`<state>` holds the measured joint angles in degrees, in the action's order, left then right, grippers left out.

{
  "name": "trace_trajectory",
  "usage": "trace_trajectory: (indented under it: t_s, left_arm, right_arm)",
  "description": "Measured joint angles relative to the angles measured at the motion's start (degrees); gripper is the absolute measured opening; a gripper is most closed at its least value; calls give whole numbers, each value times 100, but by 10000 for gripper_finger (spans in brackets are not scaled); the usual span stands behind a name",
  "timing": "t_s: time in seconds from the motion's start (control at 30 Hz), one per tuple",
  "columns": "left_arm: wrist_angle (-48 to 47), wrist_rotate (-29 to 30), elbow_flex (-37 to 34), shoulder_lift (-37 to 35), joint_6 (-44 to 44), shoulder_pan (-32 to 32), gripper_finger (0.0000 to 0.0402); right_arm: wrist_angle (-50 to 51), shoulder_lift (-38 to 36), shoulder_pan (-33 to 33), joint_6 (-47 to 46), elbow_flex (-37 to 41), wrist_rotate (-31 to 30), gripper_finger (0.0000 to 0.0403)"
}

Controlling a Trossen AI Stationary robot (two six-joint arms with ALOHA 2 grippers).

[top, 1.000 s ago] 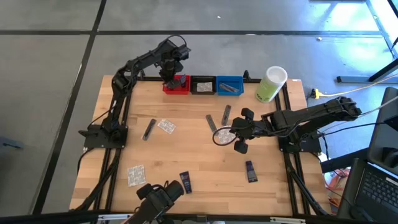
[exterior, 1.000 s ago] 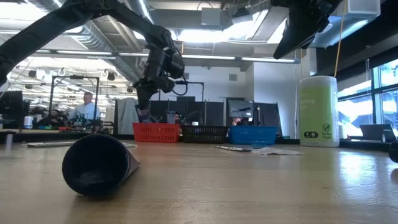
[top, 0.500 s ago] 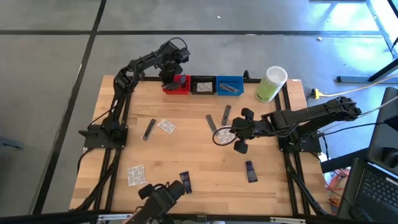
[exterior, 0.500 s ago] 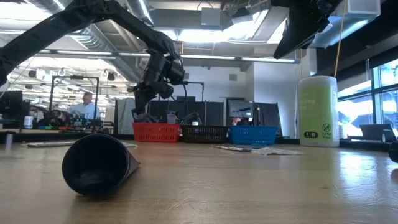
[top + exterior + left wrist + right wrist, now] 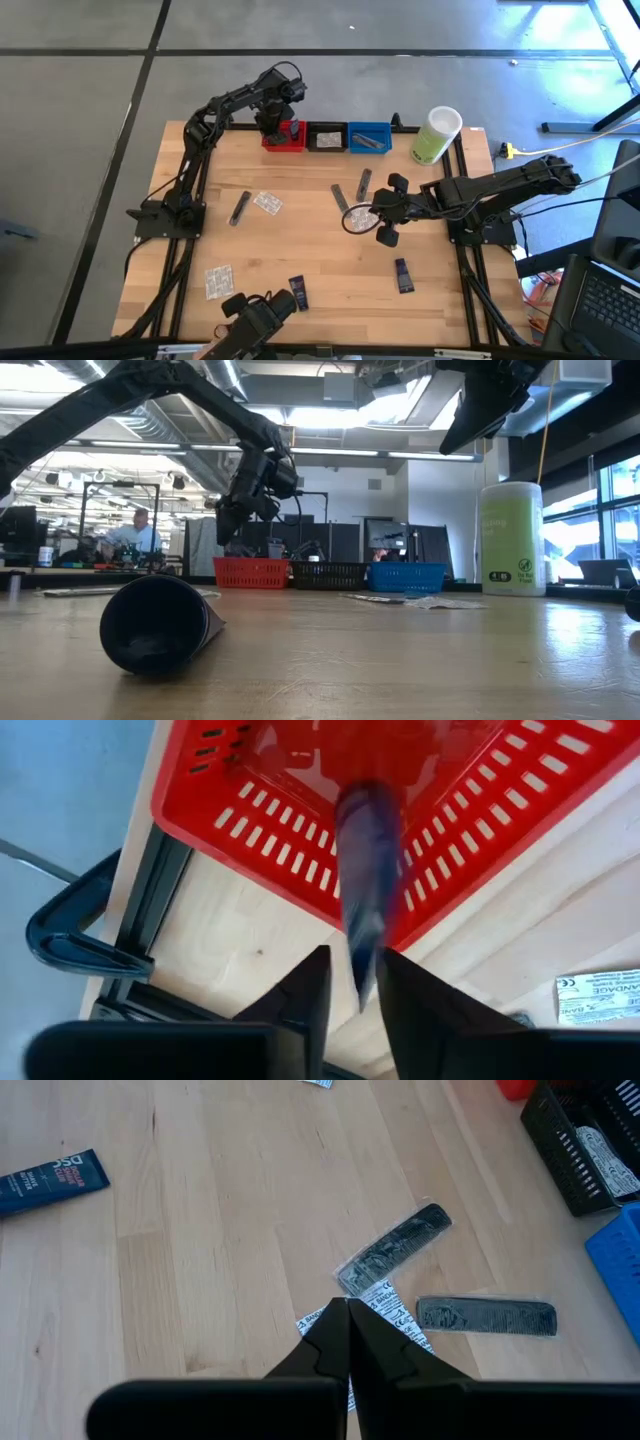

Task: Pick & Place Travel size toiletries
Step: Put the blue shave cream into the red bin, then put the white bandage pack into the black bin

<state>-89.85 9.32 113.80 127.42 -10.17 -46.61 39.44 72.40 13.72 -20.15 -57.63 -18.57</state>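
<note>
The left gripper (image 5: 350, 982), shut a moment ago, has parted its fingers narrowly above the red bin (image 5: 284, 137) at upper centre, releasing a dark tube (image 5: 366, 870) into it, while the right gripper (image 5: 347, 1320) rests shut mid-desk.

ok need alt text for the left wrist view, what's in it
A blurred dark navy tube drops from between the left gripper's parted fingers toward the red bin just ahead. The bin sits on the wooden table, beside a black frame bracket.
</note>
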Motion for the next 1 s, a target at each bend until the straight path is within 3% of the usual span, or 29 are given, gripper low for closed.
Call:
trace_trajectory:
  t_s: [0.3,0.57,0.87,1.0]
  left_arm:
    - [-1,-45,459,-29,-156,3,134]
    - [-15,-55,504,-879,-253,6,139]
    - [10,-1335,509,-1979,-12,91,120]
    - [552,-1534,222,-2529,41,336,100]
  right_arm:
    - [0,0,0,5,-2,20,2]
    - [2,0,-2,136,0,63,2]
    - [3,0,-2,130,0,67,1]
    - [2,-42,-2,132,-2,90,1]
